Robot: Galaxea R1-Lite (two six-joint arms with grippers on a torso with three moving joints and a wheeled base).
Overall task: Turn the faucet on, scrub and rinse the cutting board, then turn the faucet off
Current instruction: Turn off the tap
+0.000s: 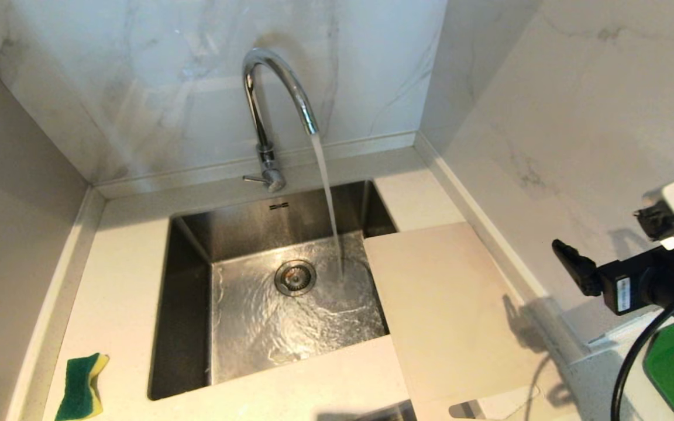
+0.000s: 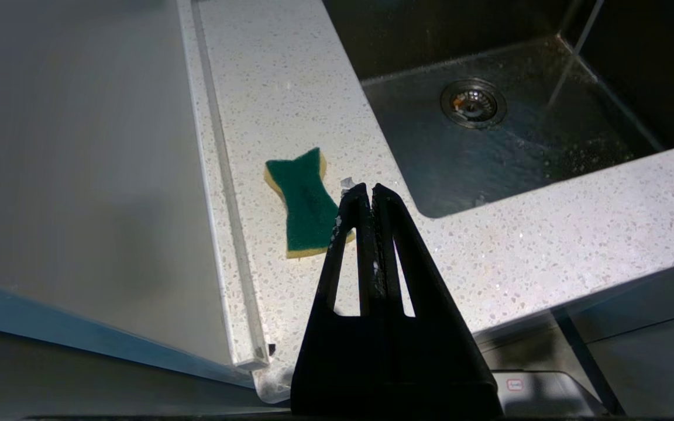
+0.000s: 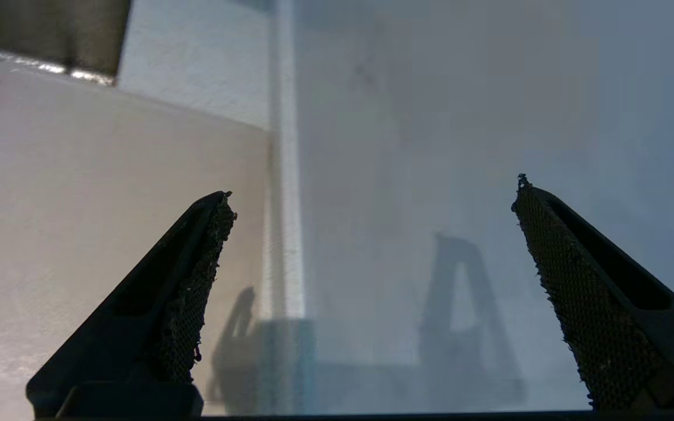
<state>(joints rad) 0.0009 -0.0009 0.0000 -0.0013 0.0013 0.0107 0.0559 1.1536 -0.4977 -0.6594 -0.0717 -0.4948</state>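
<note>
The chrome faucet (image 1: 267,105) stands behind the sink, and water pours from its spout onto the sink floor. Its thin lever (image 1: 253,178) sticks out to the left at the base. The cream cutting board (image 1: 448,304) lies flat on the counter right of the sink, its left edge overhanging the basin. My right gripper (image 1: 600,234) hangs open and empty above the counter's right edge, to the right of the board (image 3: 79,234); its jaws (image 3: 375,187) face the side wall. My left gripper (image 2: 369,188) is shut with nothing in it, above the counter's front beside the sponge (image 2: 305,204).
The steel sink (image 1: 191,292) has a round drain (image 1: 295,277) with water spreading around it. A green and yellow sponge (image 1: 82,386) lies on the speckled counter at the front left. Marble walls close in the back and the right side.
</note>
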